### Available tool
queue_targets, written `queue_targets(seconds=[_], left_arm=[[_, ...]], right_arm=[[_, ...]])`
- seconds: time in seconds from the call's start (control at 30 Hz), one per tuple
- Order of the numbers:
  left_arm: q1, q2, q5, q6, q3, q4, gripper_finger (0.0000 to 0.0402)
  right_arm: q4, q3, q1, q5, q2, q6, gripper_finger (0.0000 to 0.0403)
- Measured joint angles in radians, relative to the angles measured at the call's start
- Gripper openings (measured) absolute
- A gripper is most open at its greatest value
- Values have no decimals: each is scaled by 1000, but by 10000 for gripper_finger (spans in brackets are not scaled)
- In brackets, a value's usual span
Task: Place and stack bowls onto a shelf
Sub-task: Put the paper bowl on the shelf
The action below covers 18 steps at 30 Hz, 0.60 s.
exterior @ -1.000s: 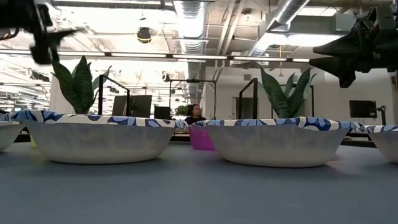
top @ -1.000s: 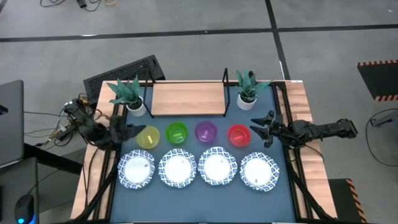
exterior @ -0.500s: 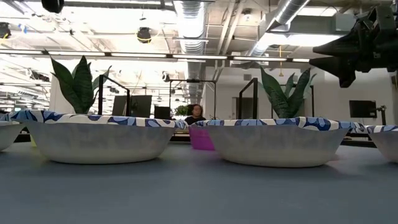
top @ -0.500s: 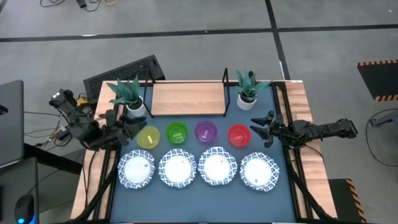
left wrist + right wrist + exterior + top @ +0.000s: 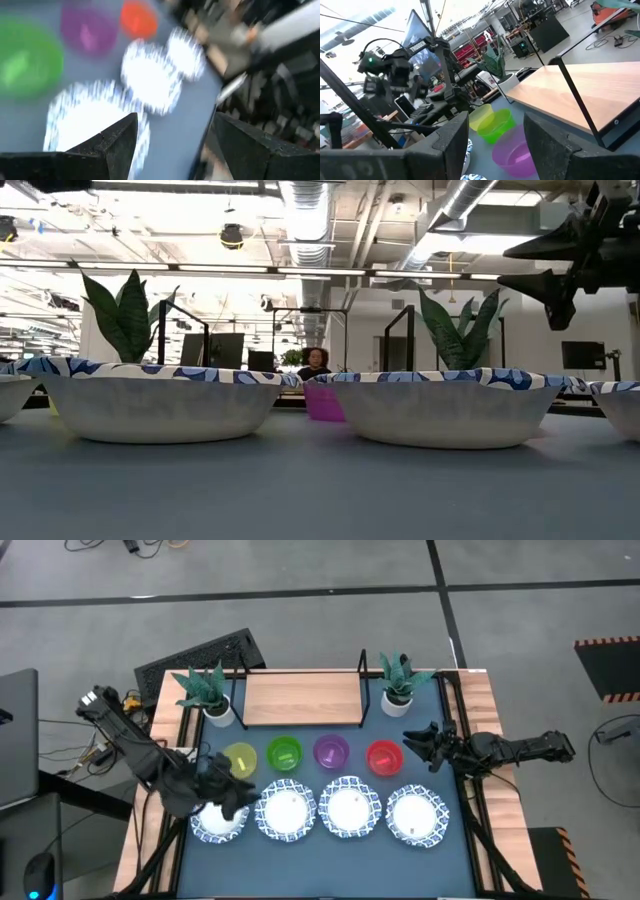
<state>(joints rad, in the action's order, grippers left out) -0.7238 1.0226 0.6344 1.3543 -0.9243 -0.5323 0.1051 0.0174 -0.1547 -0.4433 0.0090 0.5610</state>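
Across the dark-blue tabletop [image 5: 320,850], four white bowls with blue-patterned rims lay in a front row: first [image 5: 213,822], second [image 5: 284,810], third [image 5: 349,808], fourth [image 5: 417,815]. Behind them ran a row of small plastic bowls: yellow bowl [image 5: 240,758], green bowl [image 5: 285,754], purple bowl [image 5: 331,751], red bowl [image 5: 383,756]. None touched the shelf [image 5: 300,697], a light-wood board on a black frame at the table's far edge, with nothing on its top. One potted plant [image 5: 205,690] stood at the shelf's left end, another plant [image 5: 398,678] at its right end.

Left gripper [image 5: 232,796] hung over the first patterned bowl, partly covering it from above, fingers spread wide and holding nothing; its wrist view showed both dark fingers well apart over blurred bowls. Whether it touched the bowl could not be told.

Right gripper [image 5: 418,743] sat just right of the red bowl, clear of it, fingers parted and empty. Low view showed it raised above the bowl rims at upper right.

A person [image 5: 316,364] was visible far back in the room.
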Motion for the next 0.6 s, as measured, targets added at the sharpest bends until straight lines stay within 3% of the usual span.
queue_targets(seconds=[0.23,0.4,0.6], left_arm=[[-3,130,-427,355,-6,-192,247],[-34,239,-639,300,-6,-171,247],[-85,375,-731,263,-18,-134,247]], right_arm=[[-2,2,0,0,0,0,215],[-4,3,0,0,0,55,215],[-28,4,0,1,0,121,215]])
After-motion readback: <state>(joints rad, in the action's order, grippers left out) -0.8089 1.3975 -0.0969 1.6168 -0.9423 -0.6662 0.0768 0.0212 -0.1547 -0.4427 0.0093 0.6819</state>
